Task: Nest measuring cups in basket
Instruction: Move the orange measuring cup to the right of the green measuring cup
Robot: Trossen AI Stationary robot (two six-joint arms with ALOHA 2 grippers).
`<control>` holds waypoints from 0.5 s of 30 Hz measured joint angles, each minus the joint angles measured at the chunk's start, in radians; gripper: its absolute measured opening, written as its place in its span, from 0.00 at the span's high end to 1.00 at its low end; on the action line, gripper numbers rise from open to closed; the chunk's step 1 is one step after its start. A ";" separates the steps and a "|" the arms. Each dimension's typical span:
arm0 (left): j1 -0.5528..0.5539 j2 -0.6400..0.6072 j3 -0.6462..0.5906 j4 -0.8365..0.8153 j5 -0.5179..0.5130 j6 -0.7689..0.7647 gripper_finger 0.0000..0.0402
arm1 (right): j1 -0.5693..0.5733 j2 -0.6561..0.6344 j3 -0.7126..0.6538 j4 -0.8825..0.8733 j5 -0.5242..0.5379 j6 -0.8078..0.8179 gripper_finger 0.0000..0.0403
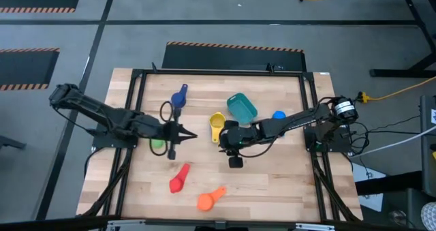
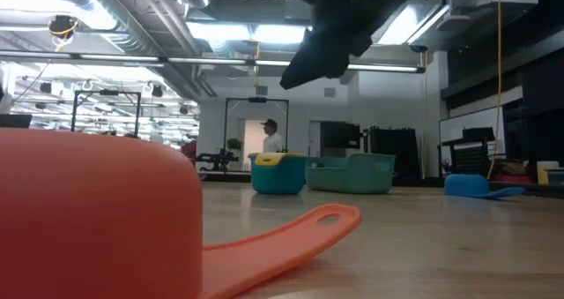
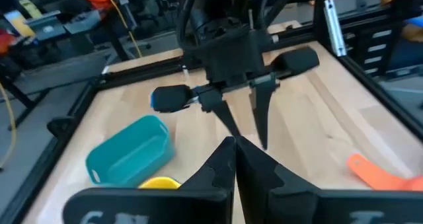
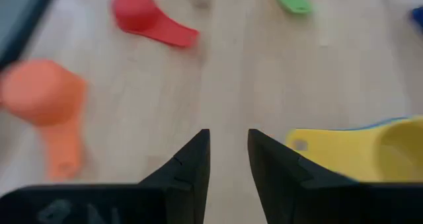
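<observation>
Six measuring cups lie apart on the table: dark blue (image 1: pixel 179 97), yellow (image 1: pixel 216 124), light blue (image 1: pixel 278 114), green (image 1: pixel 158 144) partly under my left arm, red (image 1: pixel 179 178) and orange (image 1: pixel 211 199). The teal basket (image 1: pixel 242 106) stands bottom down beside the yellow cup. My right gripper (image 4: pixel 228 141) hovers just near of the yellow cup (image 4: pixel 357 154) with a narrow gap between its fingers, holding nothing. My left gripper (image 3: pixel 232 145) is shut on nothing at mid-table, left of the yellow cup, its tips pointing at the right gripper (image 3: pixel 258 115).
In the low view the yellow cup (image 2: pixel 271 160) seems to sit on a blue bowl next to the basket (image 2: pixel 352 174). The orange cup (image 2: pixel 88 211) lies nearest the table's near edge. A black frame (image 1: pixel 139 73) runs along the table's edges. A person stands far behind.
</observation>
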 joint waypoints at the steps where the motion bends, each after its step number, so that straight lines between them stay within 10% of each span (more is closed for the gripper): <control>1: -0.007 -0.010 0.000 -0.014 0.000 -0.015 1.00 | 0.000 0.000 0.000 0.007 -0.020 0.024 0.71; 15: -0.061 -0.027 0.000 -0.128 0.009 -0.145 0.96 | 0.036 0.000 0.000 0.021 -0.288 0.323 0.37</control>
